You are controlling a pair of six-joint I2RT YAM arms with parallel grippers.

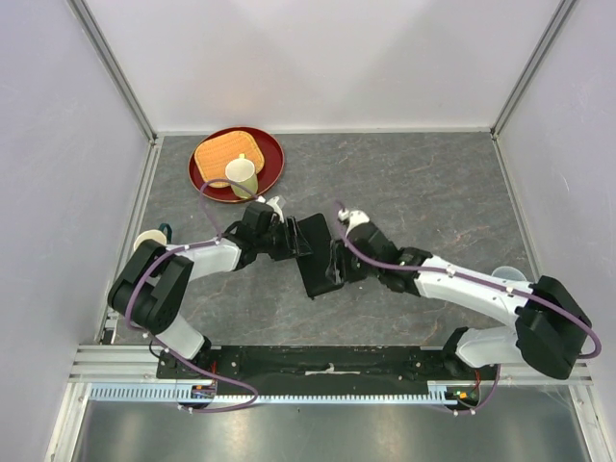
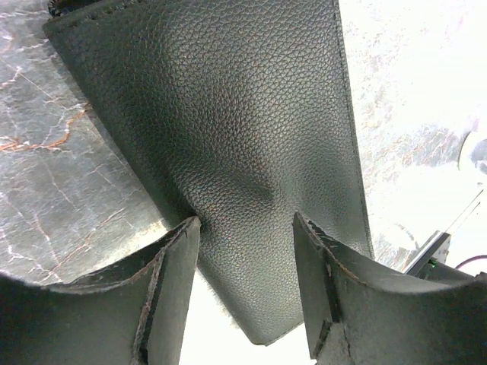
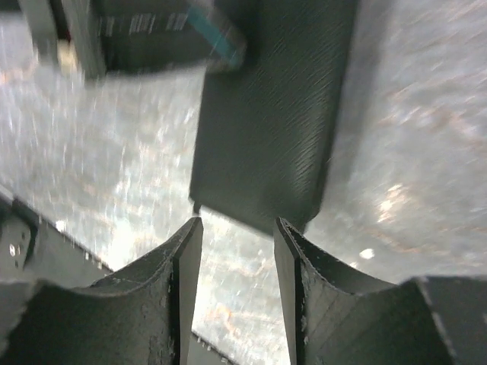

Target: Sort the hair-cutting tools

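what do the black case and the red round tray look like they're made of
Black case: probably leather or faux leather, matte with a soft sheen; pebbled grain and a stitched edge show. Red tray: smooth, slightly glossy, maybe lacquered wood or plastic; can't tell which.

We look down on a desk (image 1: 423,183) with a dark grey top, marbled like stone and veined with faint lighter streaks. Plain pale walls (image 1: 318,58) close it in on the left, the back and the right. Slim metal posts (image 1: 113,67) stand in the two far corners, and a metal rail (image 1: 115,358) runs along the near edge. In both close views, bright light glares off the surface and washes patches of it white.
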